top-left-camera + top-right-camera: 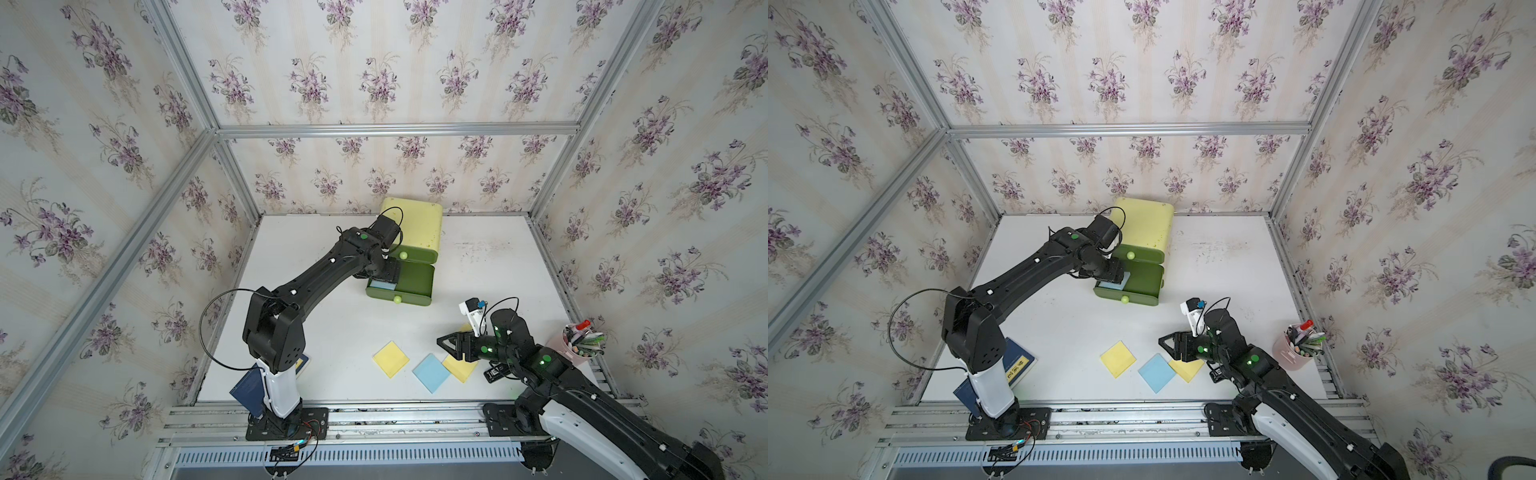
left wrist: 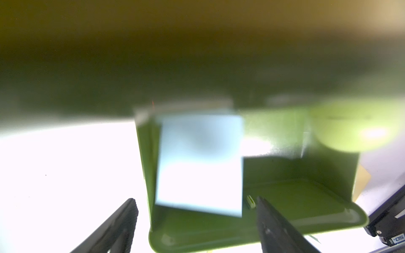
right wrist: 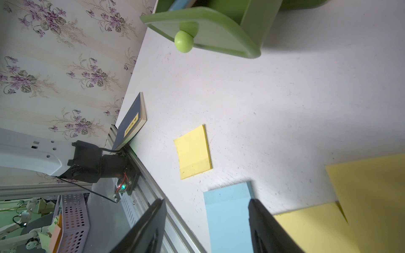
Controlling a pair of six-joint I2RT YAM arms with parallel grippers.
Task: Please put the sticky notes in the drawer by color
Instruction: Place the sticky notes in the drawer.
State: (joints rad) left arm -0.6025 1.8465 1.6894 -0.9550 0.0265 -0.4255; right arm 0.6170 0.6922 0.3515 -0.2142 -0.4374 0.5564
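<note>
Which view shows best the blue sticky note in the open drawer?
The left wrist view: the blue note fills the middle of the picture, inside the open drawer, though blurred. In both top views only a small strip shows beside the left gripper. The right wrist view catches just an edge.

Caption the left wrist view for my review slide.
Left gripper, fingers apart, poised at the pulled-out green drawer, where a light blue sticky note lies inside.
</note>
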